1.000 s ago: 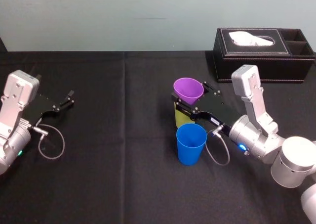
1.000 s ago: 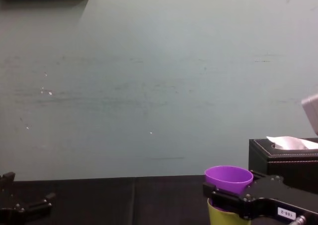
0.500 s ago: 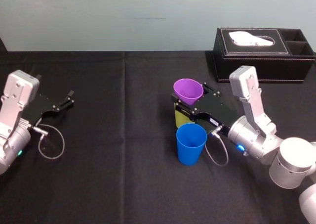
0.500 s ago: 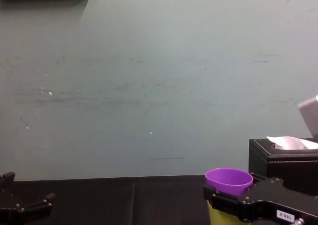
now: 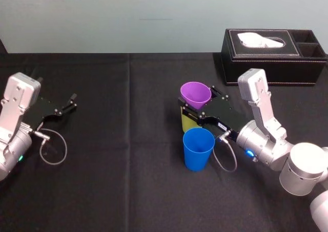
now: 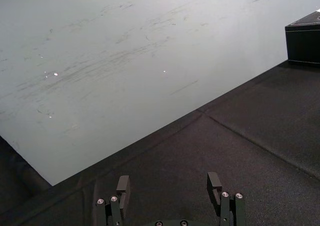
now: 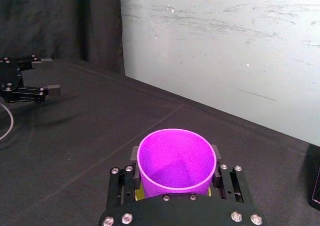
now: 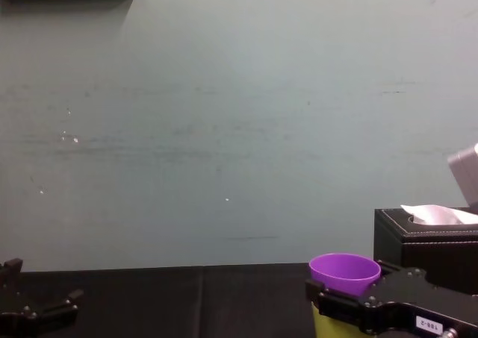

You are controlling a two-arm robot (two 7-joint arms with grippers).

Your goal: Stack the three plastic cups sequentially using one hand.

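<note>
My right gripper point(image 5: 199, 102) is opening around the purple cup point(image 5: 195, 93), its fingers point(image 7: 122, 182) at both sides below the rim point(image 7: 176, 158). The purple cup is upright and partly sunk into the yellow-green cup point(image 5: 187, 122), whose rim shows just under the jaws point(image 8: 328, 329). Just in front of them, nearer me, the blue cup point(image 5: 198, 148) stands upright on the black cloth, apart from the gripper. My left gripper point(image 5: 72, 101) rests parked at the far left, open with nothing in it point(image 6: 169, 182).
A black tissue box point(image 5: 274, 50) stands at the back right, close behind the right arm's wrist. Black cloth point(image 5: 128, 165) covers the table between the two arms. A cable loops beside each wrist.
The right gripper has sunk slightly, carrying the purple cup a little lower into the yellow-green cup. The left arm and blue cup have not moved.
</note>
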